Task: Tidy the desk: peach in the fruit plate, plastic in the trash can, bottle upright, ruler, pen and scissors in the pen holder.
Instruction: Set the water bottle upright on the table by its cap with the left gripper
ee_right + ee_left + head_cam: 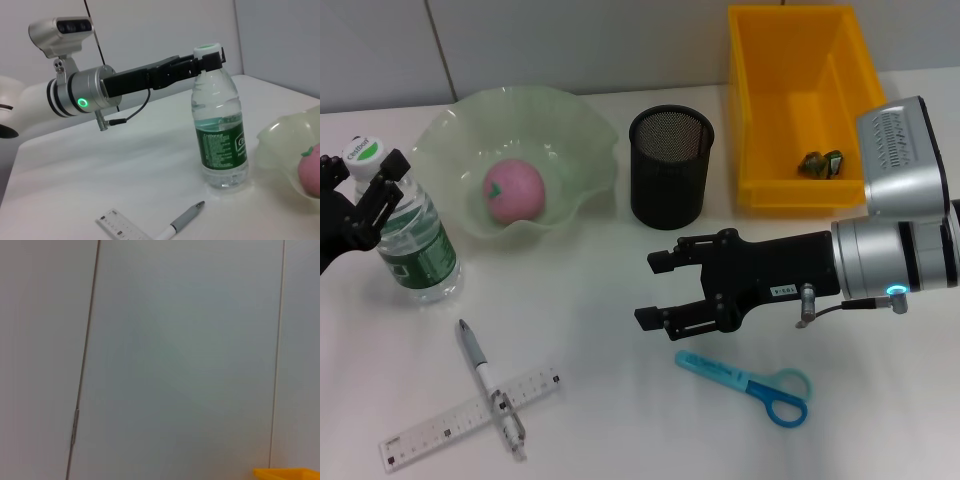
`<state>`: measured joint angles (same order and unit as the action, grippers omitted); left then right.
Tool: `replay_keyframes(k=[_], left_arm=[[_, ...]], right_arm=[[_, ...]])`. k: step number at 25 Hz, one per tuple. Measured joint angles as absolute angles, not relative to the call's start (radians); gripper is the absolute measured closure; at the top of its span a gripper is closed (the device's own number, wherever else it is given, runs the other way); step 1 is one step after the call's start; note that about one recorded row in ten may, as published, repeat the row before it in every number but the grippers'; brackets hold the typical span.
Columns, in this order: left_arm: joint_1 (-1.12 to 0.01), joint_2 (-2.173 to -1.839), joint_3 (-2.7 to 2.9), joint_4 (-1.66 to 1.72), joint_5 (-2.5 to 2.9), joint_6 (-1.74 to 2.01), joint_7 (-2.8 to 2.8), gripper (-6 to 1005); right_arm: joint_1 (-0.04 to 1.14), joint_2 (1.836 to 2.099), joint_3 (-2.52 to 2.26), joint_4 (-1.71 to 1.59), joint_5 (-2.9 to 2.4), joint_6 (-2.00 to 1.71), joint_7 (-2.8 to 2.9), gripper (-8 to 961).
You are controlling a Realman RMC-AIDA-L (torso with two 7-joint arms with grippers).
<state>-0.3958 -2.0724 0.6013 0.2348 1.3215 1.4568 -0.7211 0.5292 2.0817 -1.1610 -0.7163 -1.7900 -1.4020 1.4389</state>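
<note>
The bottle (417, 240) stands upright at the table's left, its white cap between the fingers of my left gripper (360, 180), which are closed on it. From the right wrist the same gripper (210, 57) sits at the bottle (220, 135) cap. The peach (513, 190) lies in the green fruit plate (575, 125). Crumpled plastic (823, 163) rests in the yellow trash can (760, 120). My right gripper (650, 290) hangs open and empty above the table, just beyond the blue scissors (750, 385). The pen (490, 385) lies across the ruler (470, 418) at front left. The black mesh pen holder (670, 165) stands mid-table.
The pen (182, 222) and an end of the ruler (120, 227) show near the bottle's base in the right wrist view. The left wrist view holds only wall panels and a corner of the yellow trash can (287, 473).
</note>
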Motion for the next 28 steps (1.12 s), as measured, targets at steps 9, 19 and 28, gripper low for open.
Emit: replay_keyframes(k=[9,19,28], left_arm=[[-0.396,-2.072,0.608,0.235,1.322,1.443,-0.721,507],[-0.397,-2.072,0.603,0.225,1.322,1.44,-0.72,467],[-0.399,-2.072,0.608,0.221,1.322,1.445,-0.695,431]], right_arm=[[0.531,2.082,-1.162,-0.716,-1.79,-1.402,1.44,182],[0.537,2.08,-1.167,-0.716,-1.79,-1.402,1.451,182],[0.538,2.08,-1.169,-0.715,-1.79,-1.402,1.463,183]])
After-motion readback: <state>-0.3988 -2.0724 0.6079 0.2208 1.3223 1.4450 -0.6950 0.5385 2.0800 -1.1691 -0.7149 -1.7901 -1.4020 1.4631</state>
